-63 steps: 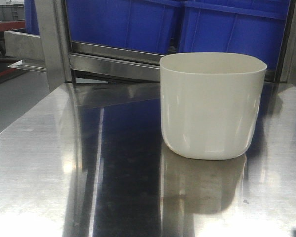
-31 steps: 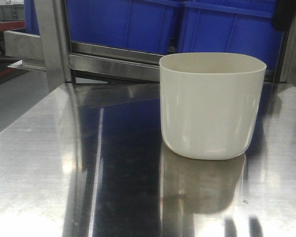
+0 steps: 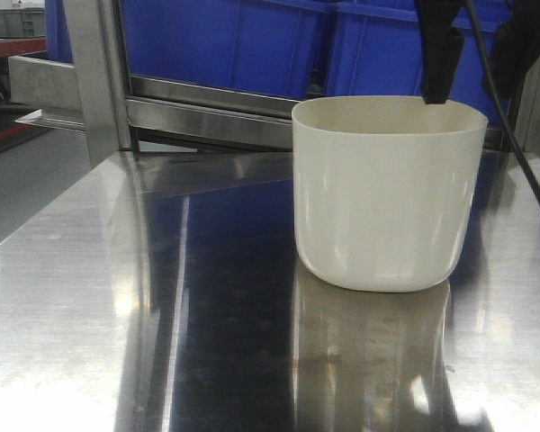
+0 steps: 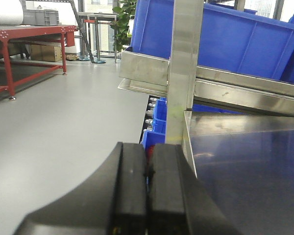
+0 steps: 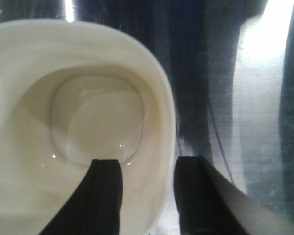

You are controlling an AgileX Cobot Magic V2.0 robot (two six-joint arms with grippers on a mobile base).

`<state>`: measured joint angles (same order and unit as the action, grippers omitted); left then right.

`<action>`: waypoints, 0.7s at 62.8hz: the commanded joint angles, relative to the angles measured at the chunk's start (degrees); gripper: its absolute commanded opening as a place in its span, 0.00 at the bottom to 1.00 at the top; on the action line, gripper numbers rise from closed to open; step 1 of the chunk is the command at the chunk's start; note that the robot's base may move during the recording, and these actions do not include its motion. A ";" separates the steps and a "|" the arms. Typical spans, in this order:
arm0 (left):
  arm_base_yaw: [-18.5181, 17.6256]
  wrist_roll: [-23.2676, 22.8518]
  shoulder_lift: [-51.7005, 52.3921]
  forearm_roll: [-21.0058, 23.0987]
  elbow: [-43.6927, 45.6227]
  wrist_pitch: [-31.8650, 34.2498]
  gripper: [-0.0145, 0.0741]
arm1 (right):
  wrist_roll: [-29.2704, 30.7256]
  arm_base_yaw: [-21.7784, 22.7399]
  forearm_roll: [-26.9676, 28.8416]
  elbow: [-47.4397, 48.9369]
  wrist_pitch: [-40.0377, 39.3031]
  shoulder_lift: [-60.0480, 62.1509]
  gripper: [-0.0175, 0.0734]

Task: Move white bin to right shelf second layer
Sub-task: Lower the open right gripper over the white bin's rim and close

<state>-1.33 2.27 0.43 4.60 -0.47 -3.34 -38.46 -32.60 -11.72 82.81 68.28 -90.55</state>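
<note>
Astride white bin [image 5: 63, 73] rim, right gripper [image 5: 147, 164]

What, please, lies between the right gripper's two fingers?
The bin's wall: in the right wrist view the open right gripper straddles the rim, one finger over the mouth, the other outside over the tabletop.

Bin: glossy cream-white plastic bin [image 5: 63, 122] with a rounded-square mouth, seen from above.
Gripper: right gripper [image 5: 147, 164], spread wide astride the bin's wall.
Fingers: black fingers [image 5: 105, 196], one inside the mouth, one outside, rim between them; contact unclear.
Worktop: mirror-like steel worktop [image 5: 255, 122], streaked with glare and dark reflections.
</note>
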 commanded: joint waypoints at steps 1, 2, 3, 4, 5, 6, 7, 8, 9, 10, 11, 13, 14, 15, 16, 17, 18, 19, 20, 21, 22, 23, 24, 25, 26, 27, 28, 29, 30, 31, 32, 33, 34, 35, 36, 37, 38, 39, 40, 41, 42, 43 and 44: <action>-0.36 -0.30 0.87 0.30 -1.56 4.75 0.26 | -0.03 1.23 -1.58 2.06 -2.22 1.58 0.59; -0.36 -0.30 0.87 0.30 -1.56 4.75 0.26 | -0.03 1.33 -1.58 2.06 -2.32 1.57 0.59; -0.36 -0.30 0.87 0.30 -1.56 4.75 0.26 | -0.03 1.36 -1.58 2.06 -2.38 1.51 0.59; -0.36 -0.30 0.87 0.30 -1.56 4.75 0.26 | 0.03 1.53 -1.64 2.06 -2.45 1.51 0.59; -0.36 -0.30 0.87 0.30 -1.56 4.75 0.26 | 0.02 1.61 -1.64 2.06 -2.53 1.43 0.59; -0.36 -0.30 0.87 0.30 -1.56 4.75 0.26 | 0.02 1.73 -1.64 2.06 -2.59 1.43 0.59; -0.36 -0.30 0.87 0.30 -1.56 4.75 0.26 | 0.04 1.90 -1.64 2.06 -2.68 1.43 0.59; -0.36 -0.30 0.87 0.30 -1.56 4.75 0.26 | 0.04 2.05 -1.64 2.06 -2.73 1.43 0.59; -0.36 -0.30 0.87 0.30 -1.56 4.75 0.26 | 0.04 2.17 -1.64 2.06 -2.73 1.43 0.59; -0.36 -0.30 0.87 0.30 -1.56 4.75 0.26 | 0.04 2.29 -1.64 2.06 -2.84 1.43 0.59; -0.36 -0.30 0.87 0.30 -1.56 4.75 0.26 | 0.04 2.54 -1.64 2.06 -2.87 1.43 0.59; -0.36 -0.30 0.87 0.30 -1.56 4.75 0.26 | 0.04 2.84 -1.64 2.06 -2.94 1.43 0.59; -0.36 -0.30 0.87 0.30 -1.56 4.75 0.26 | 0.04 2.98 -1.64 2.06 -2.94 1.43 0.59; -0.36 -0.30 0.87 0.30 -1.56 4.75 0.26 | 0.04 3.12 -1.64 2.00 -3.10 1.43 0.59; -0.36 -0.30 0.87 0.30 -1.56 4.75 0.26 | 0.04 3.19 -1.64 1.83 -3.22 1.43 0.59; -0.36 -0.30 0.87 0.30 -1.56 4.75 0.26 | 0.04 3.25 -1.64 1.73 -3.38 1.43 0.59; -0.36 -0.30 0.87 0.30 -1.56 4.75 0.26 | 0.04 3.27 -1.64 1.65 -3.49 1.43 0.59; -0.36 -0.30 0.87 0.30 -1.56 4.75 0.26 | 0.04 3.27 -1.64 1.56 -3.63 1.43 0.59; -0.36 -0.30 0.87 0.30 -1.56 4.75 0.26 | 0.04 3.27 -1.64 1.45 -3.75 1.43 0.59; -0.36 -0.30 0.87 0.30 -1.56 4.75 0.26 | 0.04 3.27 -1.64 1.28 -3.90 1.43 0.59; -0.36 -0.30 0.87 0.30 -1.56 4.75 0.26 | 0.04 3.27 -1.64 1.08 -4.17 1.43 0.59; -0.36 -0.30 0.87 0.30 -1.56 4.75 0.26 | 0.04 3.27 -1.64 0.87 -4.41 1.43 0.59; -0.36 -0.30 0.87 0.30 -1.56 4.75 0.26 | 0.04 3.27 -1.64 0.70 -4.59 1.43 0.59; -0.36 -0.30 0.87 0.30 -1.56 4.75 0.26 | 0.04 3.34 -1.64 0.40 -5.03 1.43 0.59; -0.36 -0.30 0.87 0.30 -1.56 4.75 0.26 | 0.04 3.40 -1.64 0.20 -5.33 1.43 0.59; -0.36 -0.30 0.87 0.30 -1.56 4.75 0.26 | 0.04 3.54 -1.64 -0.05 -5.63 1.43 0.59; -0.36 -0.30 0.87 0.30 -1.56 4.75 0.26 | 0.04 3.72 -1.58 -0.27 -6.22 1.43 0.59; -0.36 -0.30 0.87 0.30 -1.56 4.75 0.26 | 0.04 3.90 -1.51 -0.49 -6.51 1.43 0.59; -0.36 -0.30 0.87 0.30 -1.56 4.75 0.26 | 0.04 4.00 -1.40 -0.74 -6.80 1.43 0.59; -0.36 -0.30 0.87 0.30 -1.56 4.75 0.26 | 0.04 4.13 -1.25 -0.98 -7.11 1.38 0.59; -0.36 -0.30 0.87 0.30 -1.56 4.75 0.26 | 0.04 4.26 -1.11 -1.37 -7.39 1.39 0.59; -0.36 -0.30 0.87 0.30 -1.56 4.75 0.26 | 0.04 4.39 -0.97 -1.62 -7.60 1.39 0.59; -0.36 -0.30 0.87 0.30 -1.56 4.75 0.26 | 0.04 4.47 -0.85 -1.84 -7.82 1.39 0.59; -0.36 -0.30 0.87 0.30 -1.56 4.75 0.26 | 0.04 4.53 -0.78 -2.05 -8.09 1.39 0.59; -0.36 -0.30 0.87 0.30 -1.56 4.75 0.26 | 0.04 4.58 -0.79 -2.26 -8.24 1.36 0.59; -0.36 -0.30 0.87 0.30 -1.56 4.75 0.26 | 0.04 4.63 -0.79 -2.42 -8.44 1.36 0.59; -0.36 -0.30 0.87 0.30 -1.56 4.75 0.26 | 0.04 4.61 -0.77 -2.56 -8.61 1.36 0.59; -0.36 -0.30 0.87 0.30 -1.56 4.75 0.26 | 0.04 4.61 -0.77 -2.81 -8.78 1.31 0.59; -0.36 -0.30 0.87 0.30 -1.56 4.75 0.26 | 0.04 4.61 -0.77 -2.87 -9.02 1.29 0.59; -0.36 -0.30 0.87 0.30 -1.56 4.75 0.26 | 0.04 4.61 -0.77 -2.96 -9.15 1.17 0.59; -0.36 -0.30 0.87 0.30 -1.56 4.75 0.26 | 0.04 4.61 -0.77 -2.96 -9.24 1.04 0.59; -0.36 -0.30 0.87 0.30 -1.56 4.75 0.26 | 0.04 4.61 -0.77 -2.96 -9.24 0.91 0.59; -0.36 -0.30 0.87 0.30 -1.56 4.75 0.26 | 0.04 4.61 -0.77 -2.96 -9.24 0.78 0.59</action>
<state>-1.33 2.27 0.43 4.60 -0.47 -3.34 -38.59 -28.37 -11.57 78.75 61.56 -91.47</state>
